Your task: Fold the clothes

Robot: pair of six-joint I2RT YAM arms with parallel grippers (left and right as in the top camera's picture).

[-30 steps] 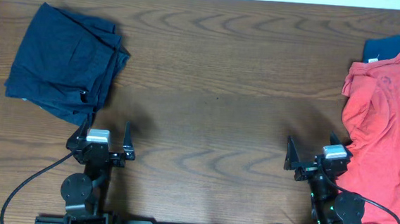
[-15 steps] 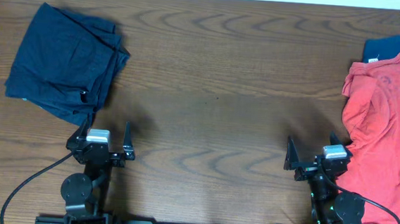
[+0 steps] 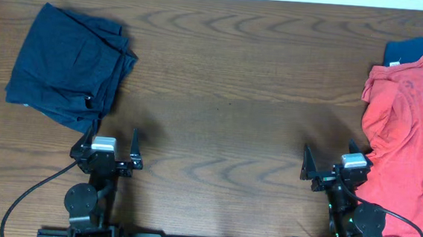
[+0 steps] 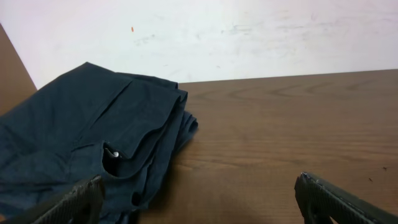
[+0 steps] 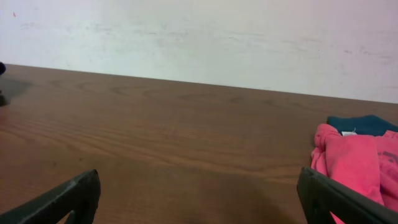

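Overhead, from the left: dark navy garment [image 3: 70, 64] at the far-left corner of the wooden table [image 3: 229, 82], roughly folded into a thick pad, edges uneven. Just below its near edge, left gripper [image 3: 113, 140], jaws spread wide, holding nothing, close to the cloth but apart from it. Black cable [image 3: 27, 195] looping from that gripper toward the near left.

Further right, right gripper [image 3: 333, 161], likewise spread wide and holding nothing, its outer finger right beside the edge of the coral-red T-shirt [image 3: 408, 140]; touching or not, cannot tell. Shirt crumpled along the right edge of the table, running out of view. Beyond its far end, blue garment [image 3: 414, 49], only a corner showing, with a small white label [image 3: 393, 65] where the two meet.

Left wrist view: navy folds filling the left half, dark fingers [image 4: 68, 202] low in both corners, well apart, bare wood between, white wall [image 4: 249, 37] behind.

Right wrist view: same wide stance, coral and blue cloth ahead at far right, above the right-hand finger.
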